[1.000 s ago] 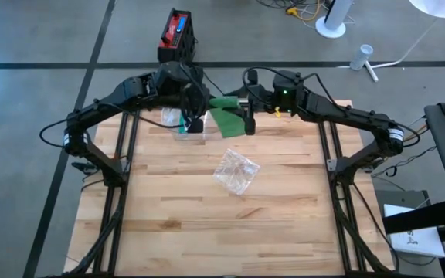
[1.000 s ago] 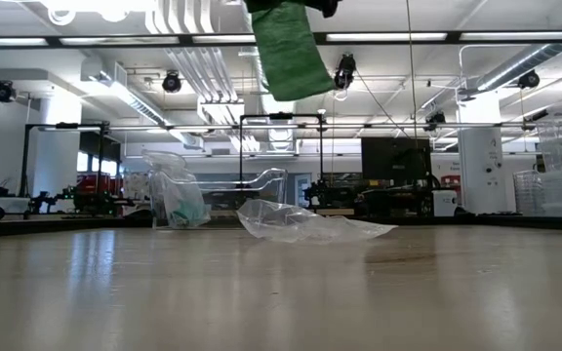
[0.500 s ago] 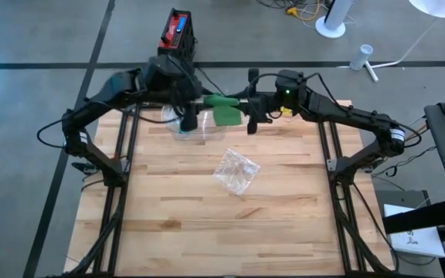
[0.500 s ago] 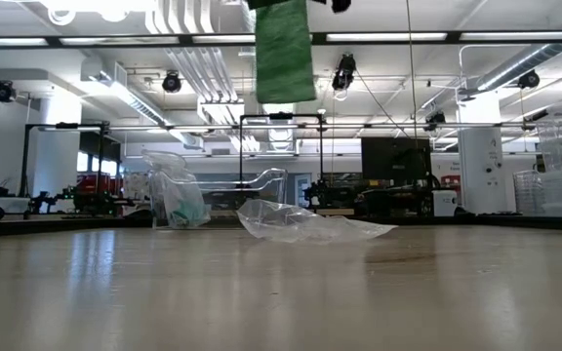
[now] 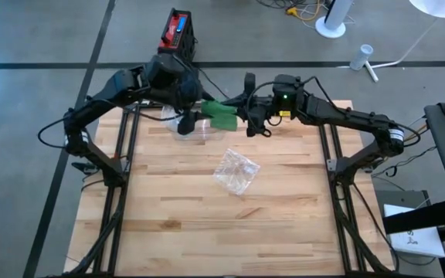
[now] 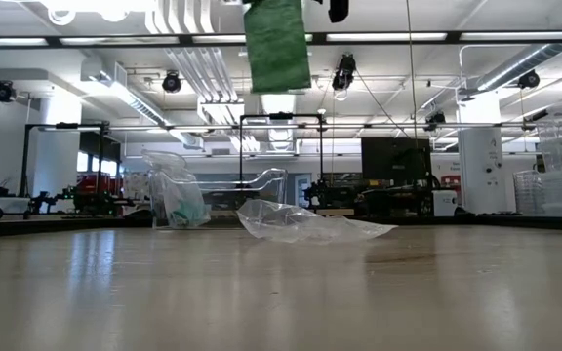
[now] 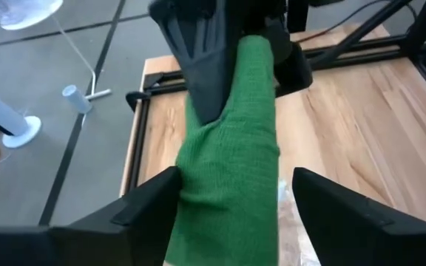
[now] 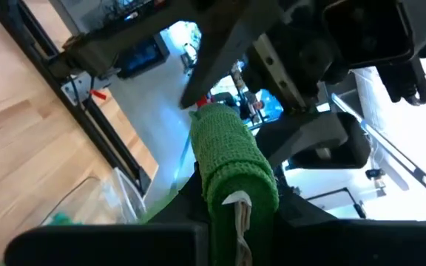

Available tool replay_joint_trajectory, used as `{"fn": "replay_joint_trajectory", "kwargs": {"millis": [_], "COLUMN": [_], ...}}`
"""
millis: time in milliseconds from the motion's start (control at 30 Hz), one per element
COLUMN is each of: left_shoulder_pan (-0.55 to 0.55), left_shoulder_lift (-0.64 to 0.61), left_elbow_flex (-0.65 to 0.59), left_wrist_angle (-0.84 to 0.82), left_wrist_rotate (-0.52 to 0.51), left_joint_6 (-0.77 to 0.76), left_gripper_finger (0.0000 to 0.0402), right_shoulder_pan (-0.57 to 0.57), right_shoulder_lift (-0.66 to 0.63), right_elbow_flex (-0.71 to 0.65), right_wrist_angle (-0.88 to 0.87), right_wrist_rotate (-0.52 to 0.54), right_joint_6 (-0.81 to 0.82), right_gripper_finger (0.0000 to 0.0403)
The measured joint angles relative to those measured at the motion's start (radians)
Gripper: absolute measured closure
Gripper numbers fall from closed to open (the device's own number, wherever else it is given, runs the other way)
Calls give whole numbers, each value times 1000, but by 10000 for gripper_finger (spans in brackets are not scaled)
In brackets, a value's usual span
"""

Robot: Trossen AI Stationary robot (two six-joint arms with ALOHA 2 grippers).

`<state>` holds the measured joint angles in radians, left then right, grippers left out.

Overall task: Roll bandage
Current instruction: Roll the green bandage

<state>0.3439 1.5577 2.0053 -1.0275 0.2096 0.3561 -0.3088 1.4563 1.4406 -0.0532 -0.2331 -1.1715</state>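
A green bandage (image 5: pixel 222 114) hangs high over the far part of the table between my two grippers. Its rolled end (image 8: pixel 231 166) sits in my right gripper (image 5: pixel 250 117), which is shut on it. The loose strip (image 6: pixel 277 44) hangs down from there. My left gripper (image 7: pixel 235 181) is open. Its two fingers stand on either side of the strip, and I cannot tell whether they touch it. In the high view my left gripper (image 5: pixel 188 117) is just left of the bandage. My right gripper pinches the bandage's rolled end (image 8: pixel 235 193) between its two fingers, coming in level from the table's right side. The roll points away along the fingers. It is lifted clear of the table, and the loose strip (image 7: pixel 231 170) hangs slack below it.
A clear plastic container (image 5: pixel 182 127) stands under the left gripper at the far left of the table and also shows in the low view (image 6: pixel 179 200). A crumpled clear wrapper (image 5: pixel 236 171) lies mid-table. The near half of the wooden table (image 5: pixel 207 232) is bare.
My right gripper has rolled about its own axis while staying in place, turning the roll. Seen from above, the broad green strip has drawn in to a narrower band. My left gripper has drawn back a little toward the table's left and near side, away from the bandage.
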Motion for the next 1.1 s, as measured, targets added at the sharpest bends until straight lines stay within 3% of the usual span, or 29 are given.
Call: {"fn": "replay_joint_trajectory", "kwargs": {"millis": [433, 567, 733, 967, 1100], "left_shoulder_pan": [2, 1, -1, -1, -21], "left_shoulder_lift": [1, 1, 1, 1, 10], "left_elbow_flex": [-36, -37, -37, -38, -39], "left_wrist_angle": [41, 43, 44, 44, 63], "left_wrist_rotate": [-14, -30, -120, -173, -182], "left_joint_6": [27, 29, 57, 126, 170], "left_gripper_finger": [196, 247, 359, 353, 354], "right_shoulder_pan": [0, 0, -1, -6, -15], "right_shoulder_lift": [5, 6, 8, -8, 8], "right_elbow_flex": [0, 0, 0, 2, 2], "right_wrist_angle": [15, 21, 19, 38, 42], "right_wrist_rotate": [24, 30, 43, -6, -18], "right_joint_6": [-38, -18, 239, 749, 862], "right_gripper_finger": [364, 353, 268, 159, 124]}}
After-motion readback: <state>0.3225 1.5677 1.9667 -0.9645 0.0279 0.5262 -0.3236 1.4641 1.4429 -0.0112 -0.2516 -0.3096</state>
